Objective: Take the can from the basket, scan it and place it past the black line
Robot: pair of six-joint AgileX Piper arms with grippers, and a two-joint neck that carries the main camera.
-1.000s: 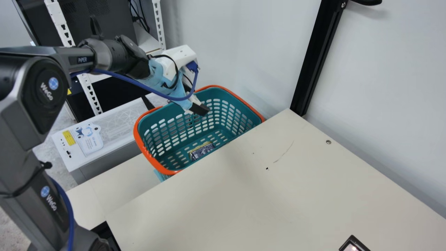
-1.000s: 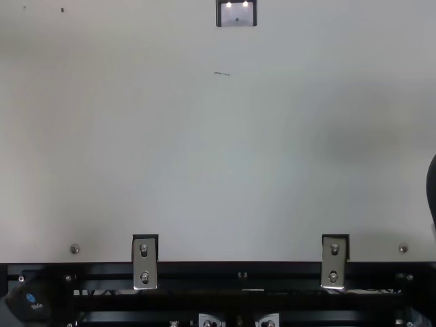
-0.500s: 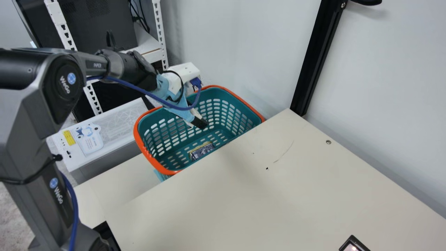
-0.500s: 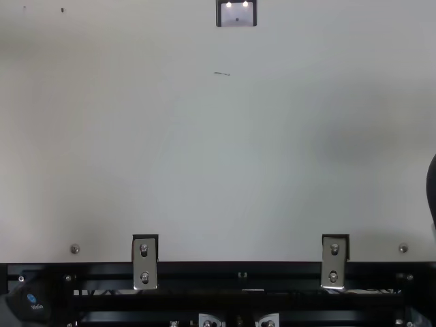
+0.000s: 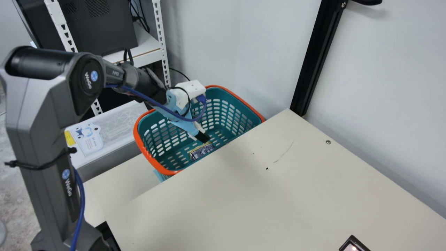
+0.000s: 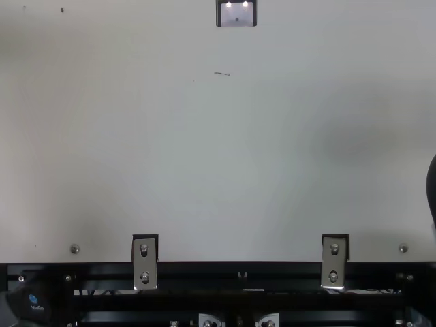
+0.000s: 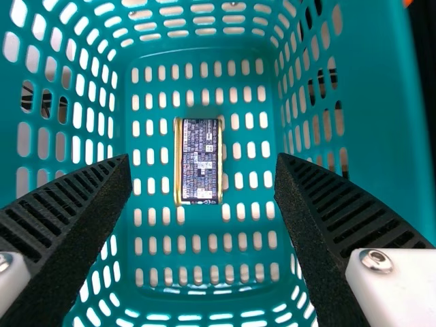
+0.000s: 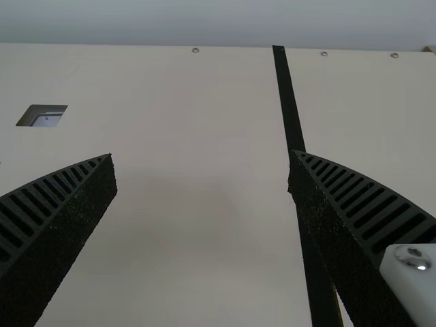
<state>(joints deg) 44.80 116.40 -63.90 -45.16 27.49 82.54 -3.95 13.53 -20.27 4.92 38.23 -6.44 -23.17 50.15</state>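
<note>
Left claw (image 5: 198, 138), wide and empty. Can (image 5: 202, 151) — on floor of basket (image 5: 168, 172), about six o'clock from claw in main view; long axis seemingly square to closing direction.

Looks like a robotics lab, with a cabled robot arm (image 5: 38, 132), slotted shelving (image 5: 161, 43), and metal brackets (image 6: 151, 264) bolted to a frame (image 6: 197, 300).

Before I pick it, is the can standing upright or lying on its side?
Lying on its side. The can rests on the floor of the basket, printed wall up, gold rims along both long edges.
</note>
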